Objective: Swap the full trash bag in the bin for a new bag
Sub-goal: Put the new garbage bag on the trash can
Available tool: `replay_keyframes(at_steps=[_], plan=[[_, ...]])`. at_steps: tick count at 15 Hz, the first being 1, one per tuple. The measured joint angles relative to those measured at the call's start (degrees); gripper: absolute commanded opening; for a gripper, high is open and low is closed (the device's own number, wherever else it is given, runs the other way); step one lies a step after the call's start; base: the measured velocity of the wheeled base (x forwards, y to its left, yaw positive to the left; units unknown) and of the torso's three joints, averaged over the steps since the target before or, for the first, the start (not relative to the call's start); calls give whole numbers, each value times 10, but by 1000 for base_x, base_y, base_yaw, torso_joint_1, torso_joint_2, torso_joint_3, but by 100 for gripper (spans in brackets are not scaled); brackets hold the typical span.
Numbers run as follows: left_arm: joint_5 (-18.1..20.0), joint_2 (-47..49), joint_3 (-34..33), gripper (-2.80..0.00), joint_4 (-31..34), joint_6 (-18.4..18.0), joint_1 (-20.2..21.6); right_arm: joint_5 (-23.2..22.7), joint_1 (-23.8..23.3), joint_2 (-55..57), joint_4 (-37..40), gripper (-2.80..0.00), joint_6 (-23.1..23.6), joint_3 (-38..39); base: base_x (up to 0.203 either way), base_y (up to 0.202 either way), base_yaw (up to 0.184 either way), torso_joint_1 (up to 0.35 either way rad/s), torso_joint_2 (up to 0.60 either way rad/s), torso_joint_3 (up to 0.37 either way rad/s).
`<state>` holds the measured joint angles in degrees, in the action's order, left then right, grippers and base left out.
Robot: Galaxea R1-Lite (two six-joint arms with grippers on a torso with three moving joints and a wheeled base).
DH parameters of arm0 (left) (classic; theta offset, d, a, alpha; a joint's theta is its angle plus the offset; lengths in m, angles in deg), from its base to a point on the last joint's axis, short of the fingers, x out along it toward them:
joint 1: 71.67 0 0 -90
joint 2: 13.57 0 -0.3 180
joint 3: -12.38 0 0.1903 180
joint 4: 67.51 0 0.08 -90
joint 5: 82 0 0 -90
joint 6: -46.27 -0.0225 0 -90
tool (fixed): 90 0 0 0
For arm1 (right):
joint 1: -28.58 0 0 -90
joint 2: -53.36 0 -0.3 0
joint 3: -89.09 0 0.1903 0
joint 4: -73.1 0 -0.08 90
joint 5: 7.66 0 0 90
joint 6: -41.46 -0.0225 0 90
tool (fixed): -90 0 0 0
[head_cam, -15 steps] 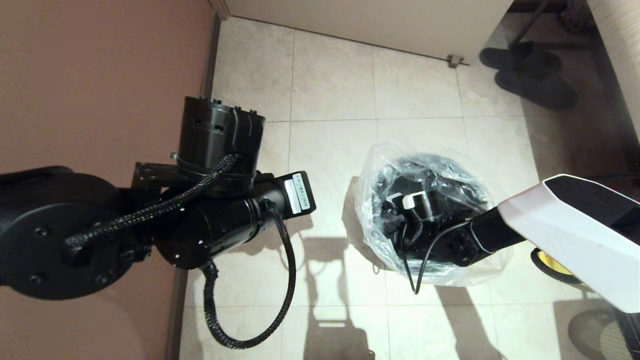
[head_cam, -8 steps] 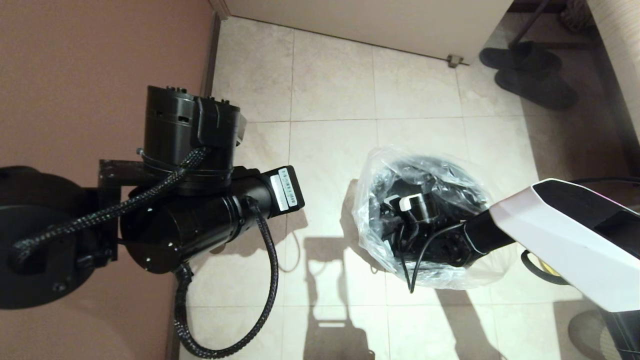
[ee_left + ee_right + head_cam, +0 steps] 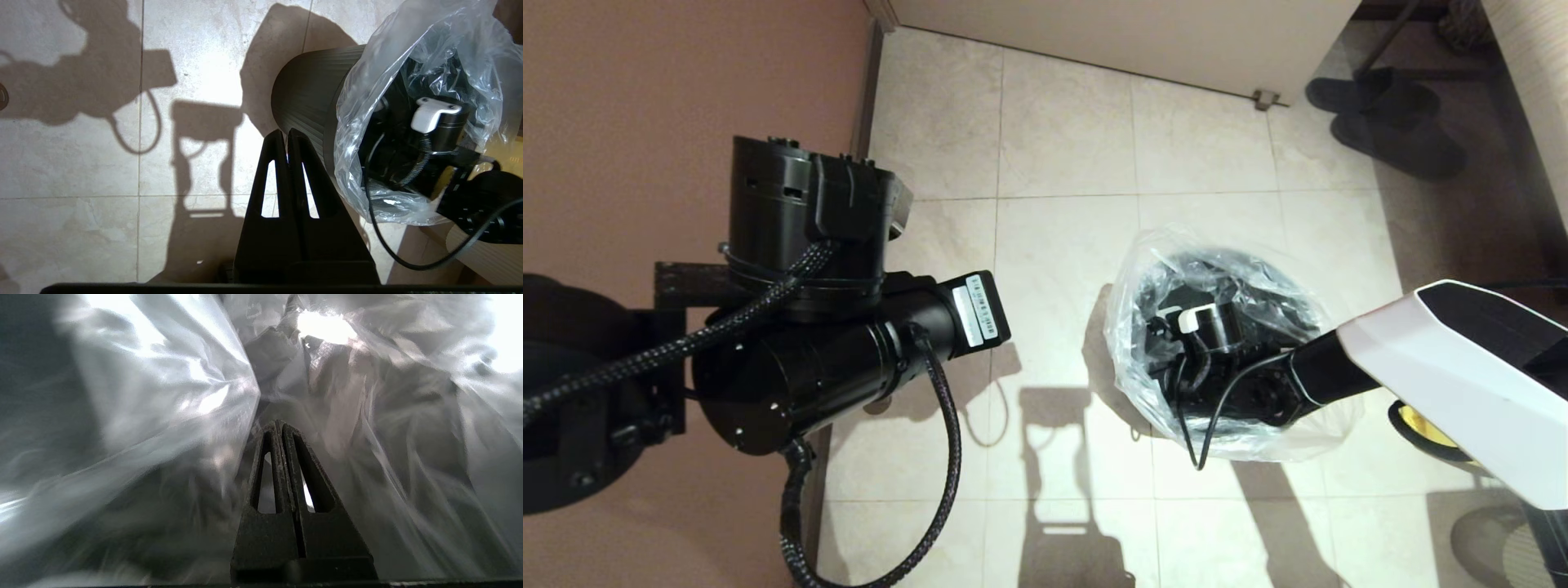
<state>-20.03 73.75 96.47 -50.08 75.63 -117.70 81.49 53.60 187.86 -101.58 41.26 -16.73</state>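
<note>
The bin (image 3: 310, 98) stands on the tiled floor (image 3: 1062, 147), and the new bag (image 3: 1143, 384) is draped over its rim. The right gripper (image 3: 280, 426) reaches straight down inside the bag, fingers pressed together, probably holding nothing. The left gripper (image 3: 286, 134), also closed, hovers just beside the bin's outer wall.

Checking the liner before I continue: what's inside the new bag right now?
The right gripper, shut, is down inside the new bag, which drapes over the bin. Crinkled plastic surrounds it. The bin's bottom is covered, so nothing else can be confirmed inside.
</note>
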Motion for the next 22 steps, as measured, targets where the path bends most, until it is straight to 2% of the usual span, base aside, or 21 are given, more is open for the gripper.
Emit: replay_keyframes(at_steps=[4, 8, 11, 13, 17, 22], plan=[[6, -13, -3, -280, 21, 0, -1, -14, 5, -91, 25, -280, -62, 54, 0, 0, 0, 0, 0, 0], [16, -17, -38, -280, 24, 0, -1, -16, 8, -189, 35, -280, -123, 124, 0, 0, 0, 0, 0, 0], [17, -17, -58, -280, 19, 1, 3, -17, 16, -257, 108, -280, -184, 140, 0, 0, 0, 0, 0, 0], [26, -12, -69, -280, 17, 1, 10, -19, 25, -295, 163, -280, -208, 140, 0, 0, 0, 0, 0, 0], [50, 4, -76, -280, 13, 3, 30, -78, 31, -356, 238, -280, -239, 138, 0, 0, 0, 0, 0, 0], [49, 8, -76, -280, 8, 3, 32, -82, 38, -340, 237, -280, -241, 130, 0, 0, 0, 0, 0, 0]])
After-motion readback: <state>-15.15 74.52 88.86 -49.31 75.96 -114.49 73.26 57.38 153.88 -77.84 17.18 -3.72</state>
